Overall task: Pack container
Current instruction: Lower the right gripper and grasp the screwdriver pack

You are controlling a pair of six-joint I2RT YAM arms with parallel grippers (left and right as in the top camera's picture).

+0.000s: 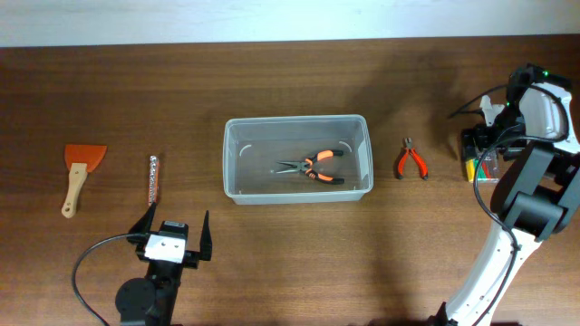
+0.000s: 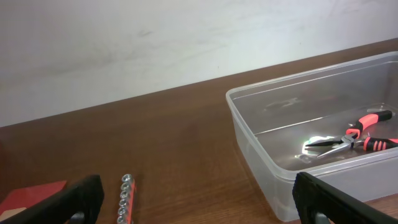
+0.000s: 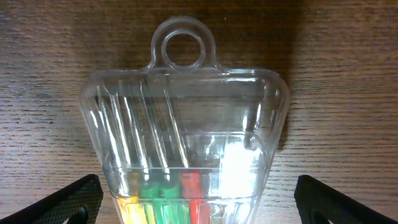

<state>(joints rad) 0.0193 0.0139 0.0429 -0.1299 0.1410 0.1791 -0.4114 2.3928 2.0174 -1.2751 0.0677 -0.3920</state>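
The clear plastic container [image 1: 295, 120] stands mid-table with orange-and-black long-nose pliers [image 1: 313, 167] lying inside; both show in the left wrist view, container [image 2: 249, 134] and pliers [image 2: 353, 139]. My left gripper [image 1: 172, 233] is open and empty at the front left, short of the container, its fingers spread wide [image 2: 199, 202]. My right gripper [image 1: 478, 152] is at the far right, open, its fingers [image 3: 198, 205] either side of a small clear case of coloured bits [image 3: 186, 118] without touching it.
Small red pliers [image 1: 410, 161] lie right of the container. A silver socket rail [image 1: 153, 179] lies just ahead of the left gripper, also in the left wrist view [image 2: 125, 199]. A scraper with an orange blade and wooden handle [image 1: 80, 174] lies far left.
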